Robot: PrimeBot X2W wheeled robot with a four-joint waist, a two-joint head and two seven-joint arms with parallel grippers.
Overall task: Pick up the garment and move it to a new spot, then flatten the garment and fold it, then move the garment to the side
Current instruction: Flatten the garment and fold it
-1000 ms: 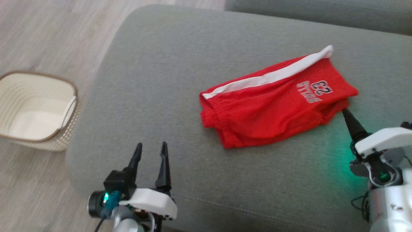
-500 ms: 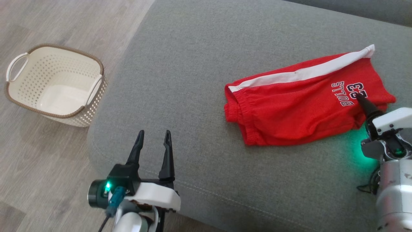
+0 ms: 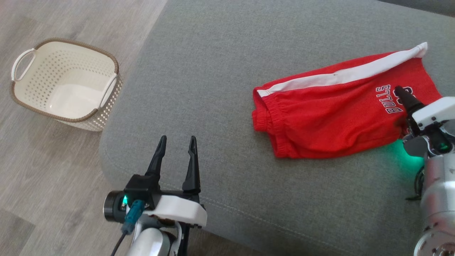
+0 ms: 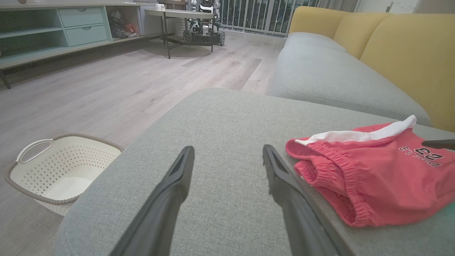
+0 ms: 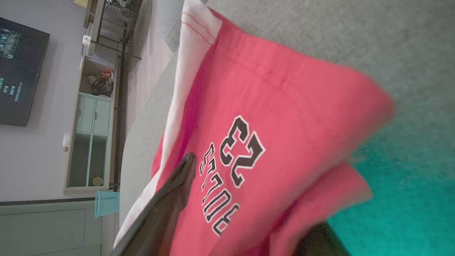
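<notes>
Garment (image 3: 330, 121): a pair of red shorts with a white side stripe (image 3: 341, 76). It lies on the right half of the grey cushion (image 3: 220, 71), doubled leg over leg and loosely wrinkled rather than pressed flat. Its long axis runs across the cushion. The elastic waistband (image 3: 265, 121) points toward the cushion's middle, the leg hems point toward the right edge, and the stripe follows the far side. The right gripper (image 3: 405, 103) is at the hem end with its jaws spread wide and holding nothing. In the right wrist view one finger lies above the cloth beside the printed lettering (image 5: 227, 170) and the other sits low at the near hem corner. Whether that lower finger is under the fabric cannot be told. The left gripper (image 3: 178, 138) hovers over the near left corner of the cushion, fully spread and empty, with the waistband to its right and well apart. The right arm is therefore the nearer one. This arrangement fits either a pickup for relocation or the final shift of a garment already folded. A grasp at the hem would probably leave the waistband end trailing.
</notes>
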